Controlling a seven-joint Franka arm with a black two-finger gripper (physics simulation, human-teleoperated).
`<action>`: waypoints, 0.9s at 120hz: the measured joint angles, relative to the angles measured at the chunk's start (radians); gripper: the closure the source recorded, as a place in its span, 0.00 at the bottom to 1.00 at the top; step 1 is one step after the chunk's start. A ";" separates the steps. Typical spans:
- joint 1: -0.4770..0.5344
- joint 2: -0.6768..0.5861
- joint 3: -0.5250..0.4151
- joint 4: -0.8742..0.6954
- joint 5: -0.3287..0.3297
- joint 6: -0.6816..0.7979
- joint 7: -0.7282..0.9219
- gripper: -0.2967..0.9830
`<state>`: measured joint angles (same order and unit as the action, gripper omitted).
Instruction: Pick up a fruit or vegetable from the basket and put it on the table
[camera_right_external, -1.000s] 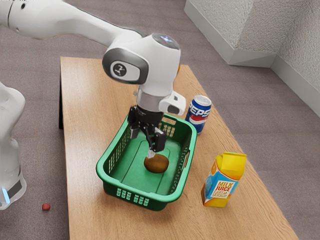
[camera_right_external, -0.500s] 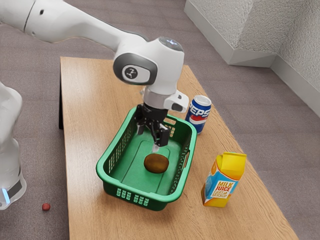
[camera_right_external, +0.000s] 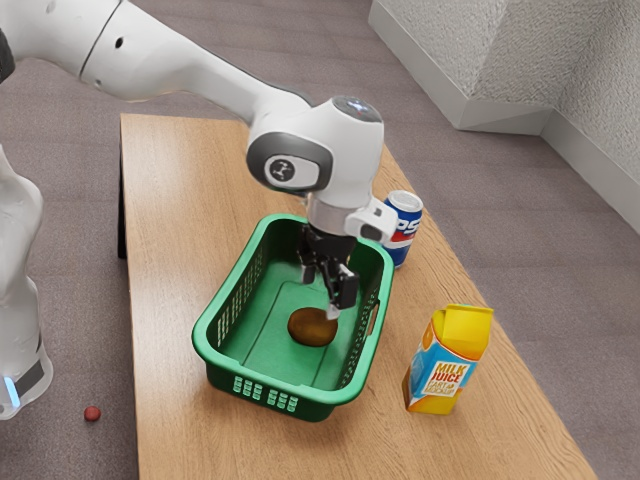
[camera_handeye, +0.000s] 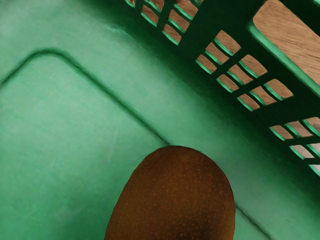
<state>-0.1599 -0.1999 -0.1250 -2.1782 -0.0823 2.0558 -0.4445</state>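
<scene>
The brown fruit (camera_right_external: 311, 328) lies inside the green basket (camera_right_external: 222, 375), its long axis going from nine to three o'clock in the exterior view, and at its one o'clock the gripper (camera_right_external: 321, 296) stands with fingers apart, seemingly holding nothing.

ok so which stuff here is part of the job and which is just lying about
Part of the job:
- brown fruit or vegetable
- green basket
- table
- gripper

Just lying about:
- Pepsi can
- juice carton
- small red object on the floor
</scene>
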 joint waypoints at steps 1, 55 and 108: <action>0.000 0.001 0.000 0.000 0.000 0.002 0.002 0.25; -0.004 -0.024 -0.014 -0.076 -0.008 0.065 0.124 0.25; -0.008 -0.013 -0.030 -0.110 -0.005 0.105 0.190 0.25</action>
<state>-0.1676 -0.2127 -0.1550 -2.2881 -0.0869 2.1607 -0.2542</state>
